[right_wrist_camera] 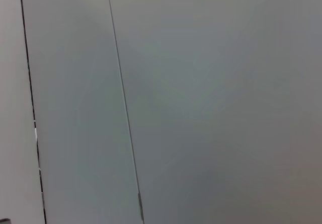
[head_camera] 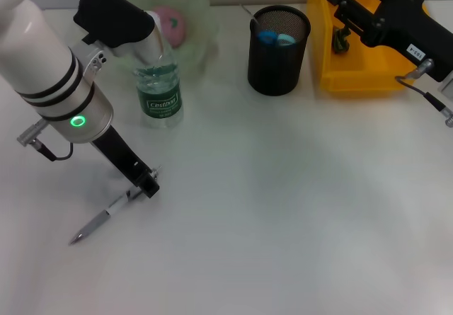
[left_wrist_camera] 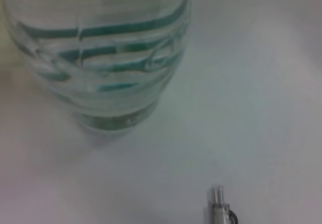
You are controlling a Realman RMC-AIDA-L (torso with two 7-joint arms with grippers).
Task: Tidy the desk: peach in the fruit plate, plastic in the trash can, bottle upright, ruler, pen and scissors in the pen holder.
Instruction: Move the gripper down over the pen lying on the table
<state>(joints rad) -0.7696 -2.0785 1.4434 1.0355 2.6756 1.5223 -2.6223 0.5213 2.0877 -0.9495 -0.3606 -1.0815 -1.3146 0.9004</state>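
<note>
A silver pen [head_camera: 99, 223] lies slanted on the white desk at the front left. My left gripper [head_camera: 146, 182] is down at its upper end, touching or just over it. The left wrist view shows that pen end [left_wrist_camera: 219, 204] and the bottle's base [left_wrist_camera: 108, 73]. The clear bottle [head_camera: 160, 92] with a green label stands upright behind the gripper. A pink peach [head_camera: 170, 25] sits in the pale green fruit plate [head_camera: 202, 7]. The scissors' blue handles [head_camera: 276, 37] show inside the black mesh pen holder [head_camera: 278, 56]. My right gripper [head_camera: 342, 32] hangs over the yellow trash can [head_camera: 354, 74]. Plastic is in the trash can; the ruler is not in view.
The left arm's white forearm [head_camera: 49, 67] covers the desk's far left corner. A cable [head_camera: 425, 95] hangs off the right arm near the right edge. The right wrist view shows only a grey surface with thin dark lines.
</note>
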